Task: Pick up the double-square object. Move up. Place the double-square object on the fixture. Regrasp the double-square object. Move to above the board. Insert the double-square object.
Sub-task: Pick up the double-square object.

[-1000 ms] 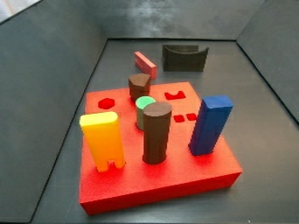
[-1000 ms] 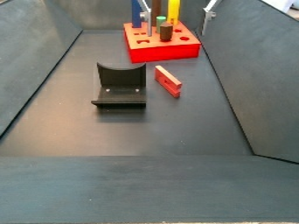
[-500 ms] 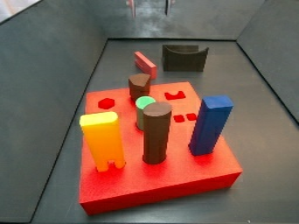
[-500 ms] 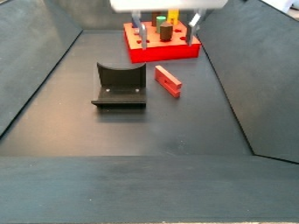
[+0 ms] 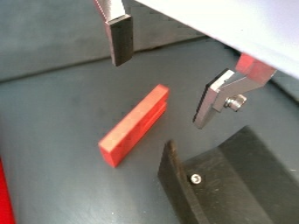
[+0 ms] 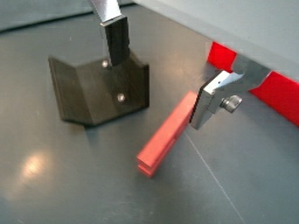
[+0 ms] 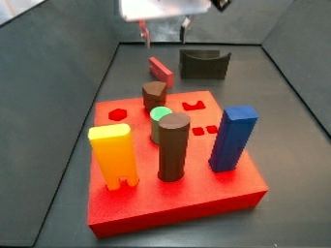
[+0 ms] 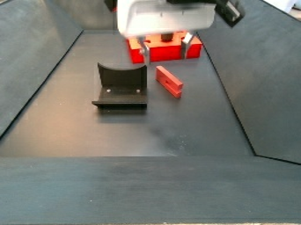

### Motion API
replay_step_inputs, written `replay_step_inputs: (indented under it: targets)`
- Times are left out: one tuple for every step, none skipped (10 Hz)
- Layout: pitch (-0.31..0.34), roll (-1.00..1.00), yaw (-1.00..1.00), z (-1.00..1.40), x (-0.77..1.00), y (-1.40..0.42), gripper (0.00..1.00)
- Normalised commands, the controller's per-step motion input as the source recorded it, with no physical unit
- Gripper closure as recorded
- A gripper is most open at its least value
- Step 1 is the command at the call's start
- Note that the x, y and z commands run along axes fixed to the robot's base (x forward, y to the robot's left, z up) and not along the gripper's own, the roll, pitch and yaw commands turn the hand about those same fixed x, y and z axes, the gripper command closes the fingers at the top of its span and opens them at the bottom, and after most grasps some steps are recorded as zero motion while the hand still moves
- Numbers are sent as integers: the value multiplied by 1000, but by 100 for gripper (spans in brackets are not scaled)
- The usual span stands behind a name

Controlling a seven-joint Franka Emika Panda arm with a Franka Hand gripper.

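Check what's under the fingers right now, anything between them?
Below the open gripper lies the double-square object, flat on the dark floor, not held. Nothing sits between the fingers. The fixture stands beside it. The bar's underside is hidden.

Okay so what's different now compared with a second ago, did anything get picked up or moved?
The end effector has come down into view and now hangs open above the double-square object, fingers either side and clear of it. Nothing has been grasped. The double-square object lies on the floor where it was, beside the fixture, and the board with its pegs is unchanged.
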Motion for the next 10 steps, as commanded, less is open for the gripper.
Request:
replay_step_inputs:
  targets:
    - [-53, 0, 457, -1000, -57, -14, 0]
    - [-70, 0, 426, -1000, -103, 0, 0]
    - [-77, 0, 429, -1000, -126, 0, 0]
    - [-80, 0, 437, -1000, -131, 0, 0]
    - [-81, 0, 440, -1000, -129, 0, 0]
    - [-187, 0, 406, -880, -200, 91, 0]
    - [-227, 0, 311, -814, -149, 86, 0]
    - [-204, -61, 0, 0, -189, 11, 0]
    - [0, 0, 0, 0, 0, 0, 0]
    - [0, 0, 0, 0, 0, 0, 100]
